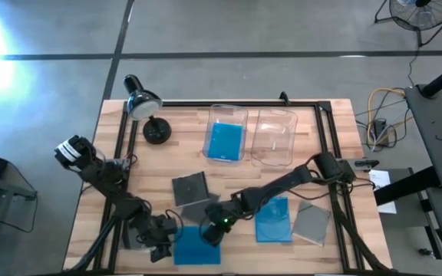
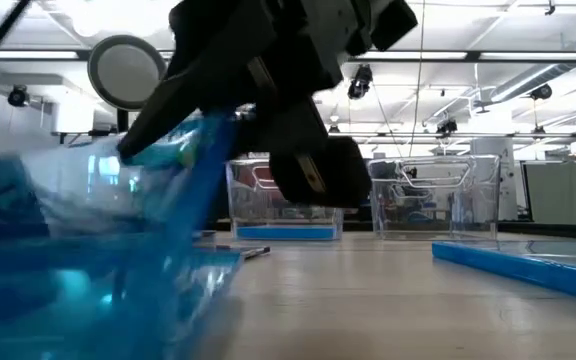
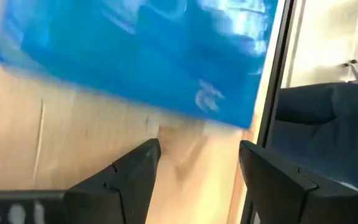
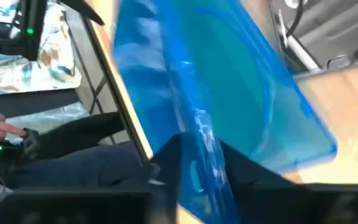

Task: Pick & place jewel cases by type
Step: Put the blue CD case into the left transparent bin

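A bright blue jewel case [image 1: 196, 247] is near the table's near edge, tilted up in the low view [image 2: 158, 230]. My right gripper [image 1: 215, 228] reaches in from the right and is shut on it [image 4: 194, 171]. My left gripper [image 1: 162, 242] is open just left of this case, fingers apart [image 3: 197, 168], with the case [image 3: 135, 50] ahead of them and untouched. A second blue case [image 1: 272, 218] and a dark grey case [image 1: 311, 222] lie flat to the right. Two grey cases [image 1: 192, 192] lie mid-table. Another blue case [image 1: 225, 142] lies in the left clear bin. My right gripper pinches the blue case by one edge [image 4: 197, 134] between its two fingers, slanting down from above and from the table's right. The case stands tilted, its held edge [image 2: 208, 130] raised. Its lower part [image 2: 138, 300] reaches down to the table near the near edge.
Two clear bins stand at the far side, the left one [image 1: 210, 123] holding a blue case, the right one [image 1: 273, 138] with nothing showing in it. A desk lamp [image 1: 146, 107] stands at the far left. A black frame rail [image 1: 229, 103] runs along the table's edges.
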You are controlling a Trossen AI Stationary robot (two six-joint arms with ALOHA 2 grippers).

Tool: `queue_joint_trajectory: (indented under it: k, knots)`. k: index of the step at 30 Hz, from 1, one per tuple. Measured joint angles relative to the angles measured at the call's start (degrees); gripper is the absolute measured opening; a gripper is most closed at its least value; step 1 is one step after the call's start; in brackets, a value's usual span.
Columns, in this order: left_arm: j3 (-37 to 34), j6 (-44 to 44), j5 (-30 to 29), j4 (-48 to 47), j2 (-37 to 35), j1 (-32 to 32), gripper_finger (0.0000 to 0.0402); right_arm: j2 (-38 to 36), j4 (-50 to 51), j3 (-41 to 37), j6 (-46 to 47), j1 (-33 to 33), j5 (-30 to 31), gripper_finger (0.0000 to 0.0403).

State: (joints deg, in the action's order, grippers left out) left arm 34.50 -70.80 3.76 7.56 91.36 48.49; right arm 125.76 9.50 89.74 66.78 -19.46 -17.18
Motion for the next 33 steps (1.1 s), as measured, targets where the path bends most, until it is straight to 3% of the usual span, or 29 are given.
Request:
queue_joint_trajectory:
  k: [2, 6, 10, 15, 19, 22, 26, 33]
  knots:
    - [0.0, -1.7, -1.0, -1.7, -2.0, 1.3, 0.0213, -1.3, 1.8, -0.3, -1.7, 0.2, 0.2, 0.0020]
    - [-0.3, -6.9, -4.6, -9.2, -7.3, 6.2, 0.0214, -6.1, 9.5, -1.2, -5.1, 0.8, 1.4, 0.0013]
    - [-0.4, -15.6, -12.2, -19.5, -13.4, 11.2, 0.0214, -15.1, 17.1, -2.5, -6.3, 2.2, 9.3, 0.0011]
    - [-0.4, -24.1, -25.2, -27.3, -19.8, 13.1, 0.0214, -29.6, 19.2, -5.6, -0.1, 5.6, 30.2, 0.0010]
    - [-0.3, -24.5, -37.1, -27.5, -23.2, 12.1, 0.0214, -40.0, 19.5, -8.8, 3.6, 7.0, 50.7, 0.0010]
    - [-0.3, -24.0, -41.6, -27.5, -25.2, 10.8, 0.0214, -45.8, 22.5, -10.4, 3.9, 7.4, 63.9, 0.0009]
    - [-0.3, -21.9, -43.9, -28.4, -26.7, 8.6, 0.0214, -47.4, 23.6, -12.7, 7.6, 12.8, 62.3, 0.0011]
    - [-2.0, -21.0, -42.1, -29.4, -29.0, 5.6, 0.0213, -34.4, 11.8, -17.2, 13.8, 21.0, 54.0, 0.0013]
